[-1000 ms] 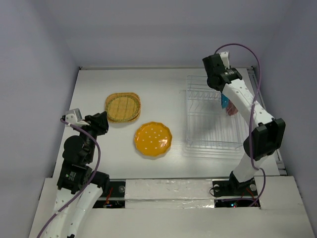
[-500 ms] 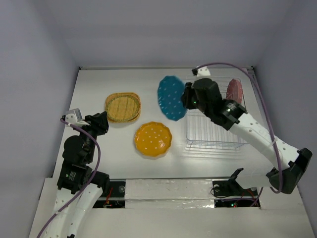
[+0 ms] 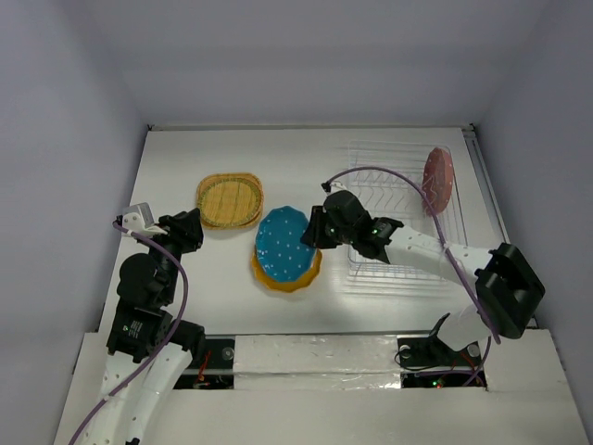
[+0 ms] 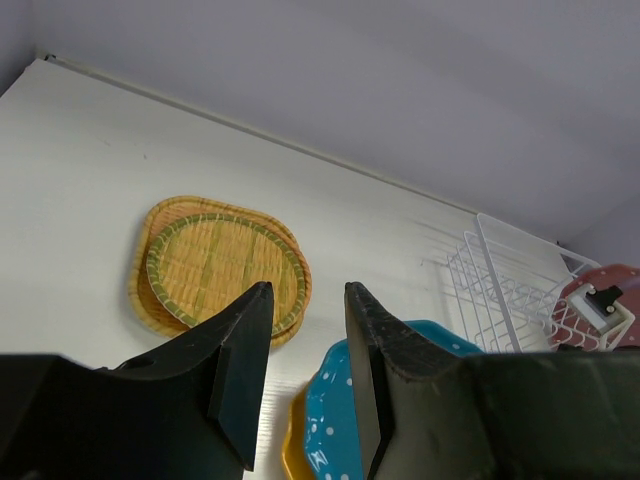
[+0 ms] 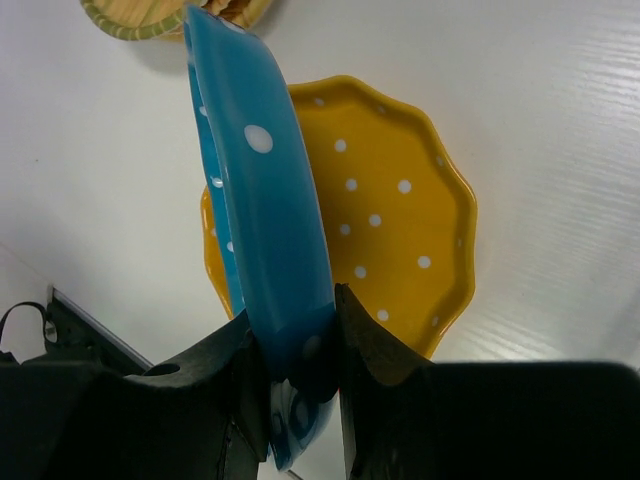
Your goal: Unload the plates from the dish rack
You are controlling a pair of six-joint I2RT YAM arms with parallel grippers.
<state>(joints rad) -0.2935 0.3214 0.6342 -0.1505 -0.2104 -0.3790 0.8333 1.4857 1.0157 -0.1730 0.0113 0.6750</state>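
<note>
My right gripper [image 3: 315,230] is shut on the rim of the blue dotted plate [image 3: 281,243], which is tilted just above the orange dotted plate [image 3: 295,281] lying on the table. In the right wrist view the blue plate [image 5: 265,220] stands edge-on between the fingers, with the orange plate [image 5: 390,220] behind it. Two tan woven plates [image 3: 230,199] are stacked at the left. A dusty red plate [image 3: 438,179] stands upright at the far right of the white wire dish rack [image 3: 398,264]. My left gripper [image 3: 190,227] hovers at the left, open and holding nothing.
The left wrist view takes in the tan stack [image 4: 220,265], the blue plate [image 4: 350,420], the rack [image 4: 500,290] and the red plate [image 4: 610,300]. Grey walls close in the white table [image 3: 185,158] at the back and sides.
My right arm has lifted the blue plate out of the rack, carried it left and lowered it over the orange plate. The left arm has stayed still.
</note>
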